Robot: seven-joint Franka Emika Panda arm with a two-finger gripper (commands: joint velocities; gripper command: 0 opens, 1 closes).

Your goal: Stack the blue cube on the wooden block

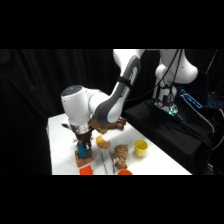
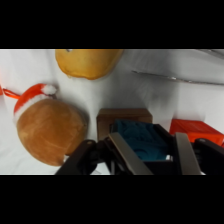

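Note:
The teal-blue cube (image 2: 141, 139) sits between my two fingers, with my gripper (image 2: 149, 150) shut on it. Just under and behind the cube, the brown wooden block (image 2: 124, 117) shows its far edge; the cube appears to rest on its top. In the side view my gripper (image 1: 84, 145) comes straight down at the table's front left, with the blue cube (image 1: 83, 151) below it and the wooden block (image 1: 82, 160) beneath that. The block's blue mark is hidden under the cube.
An orange cube (image 2: 196, 131) lies right beside the block. A brown plush ball with a red and white cap (image 2: 47, 131) sits on the other side. Beyond are a yellow-orange rounded object (image 2: 89, 62), metal tongs (image 1: 107, 161), a brown lumpy object (image 1: 120, 155) and a yellow cup (image 1: 140, 148).

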